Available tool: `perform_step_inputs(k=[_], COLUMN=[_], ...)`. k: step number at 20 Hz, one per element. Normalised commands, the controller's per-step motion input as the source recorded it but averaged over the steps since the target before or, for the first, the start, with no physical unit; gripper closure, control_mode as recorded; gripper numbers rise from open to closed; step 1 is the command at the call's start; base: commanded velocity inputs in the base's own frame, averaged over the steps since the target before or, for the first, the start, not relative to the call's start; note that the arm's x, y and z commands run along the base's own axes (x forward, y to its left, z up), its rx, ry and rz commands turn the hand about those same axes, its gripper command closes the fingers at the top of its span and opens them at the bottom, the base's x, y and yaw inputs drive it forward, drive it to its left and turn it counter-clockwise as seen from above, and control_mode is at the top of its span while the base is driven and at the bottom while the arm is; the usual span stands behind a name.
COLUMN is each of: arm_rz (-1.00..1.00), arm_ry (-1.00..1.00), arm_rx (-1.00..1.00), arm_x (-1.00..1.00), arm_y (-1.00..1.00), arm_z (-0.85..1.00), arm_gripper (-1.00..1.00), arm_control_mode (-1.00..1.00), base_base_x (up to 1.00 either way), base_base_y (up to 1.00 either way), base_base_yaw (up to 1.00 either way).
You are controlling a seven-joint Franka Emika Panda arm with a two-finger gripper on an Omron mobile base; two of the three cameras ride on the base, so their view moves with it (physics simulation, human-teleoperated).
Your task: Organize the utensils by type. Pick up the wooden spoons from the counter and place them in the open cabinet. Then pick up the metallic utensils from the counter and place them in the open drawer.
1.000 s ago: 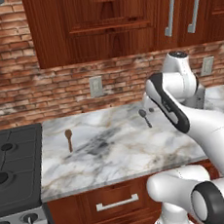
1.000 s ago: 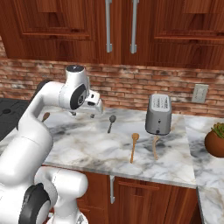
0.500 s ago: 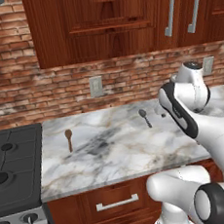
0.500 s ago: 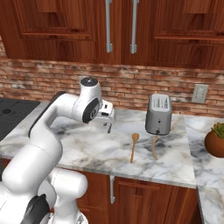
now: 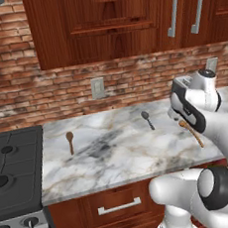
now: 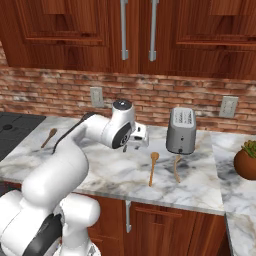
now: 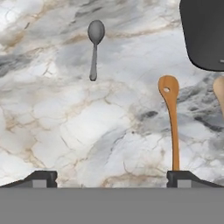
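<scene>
Orange-tan wooden spoon with holed bowl (image 7: 170,122) flat on white-grey marble counter (image 7: 65,131), directly under end effector (image 7: 112,177), toward one fingertip (image 7: 186,177). Long axis running away from camera, handle end nearest. Jaws wide, empty. Dark grey metal spoon (image 7: 94,46) farther off.

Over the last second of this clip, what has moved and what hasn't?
The arm swung to its right along the counter, carrying the gripper from above the metal spoon toward the orange wooden spoon by the toaster. Nothing was grasped; the open gripper is empty. All the spoons, including the dark wooden spoon, stayed put.
</scene>
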Motion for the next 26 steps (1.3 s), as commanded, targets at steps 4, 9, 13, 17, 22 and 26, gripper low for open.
perform_step_inputs(k=[4,9,13,17,22,26], arm_rz=[0.0,0.0,0.0,0.0,0.0,0.0], arm_ry=[0.0,0.0,0.0,0.02,0.02,0.02], arm_rx=[0.0,0.0,-0.02,-0.04,-0.03,-0.01], arm_x=[0.27,0.24,0.22,0.18,0.15,0.11], arm_y=[-0.44,-0.42,-0.34,-0.29,-0.25,-0.23], arm_z=[-0.33,-0.36,-0.43,-0.45,-0.4,-0.37], arm_gripper=[-1.0,-1.0,-1.0,-1.0,-1.0,-1.0], arm_control_mode=[-1.0,-1.0,-1.0,-1.0,-1.0,-1.0], base_base_x=[0.0,0.0,0.0,0.0,0.0,0.0], base_base_y=[0.0,0.0,0.0,0.0,0.0,0.0], base_base_yaw=[0.0,0.0,0.0,0.0,0.0,0.0])
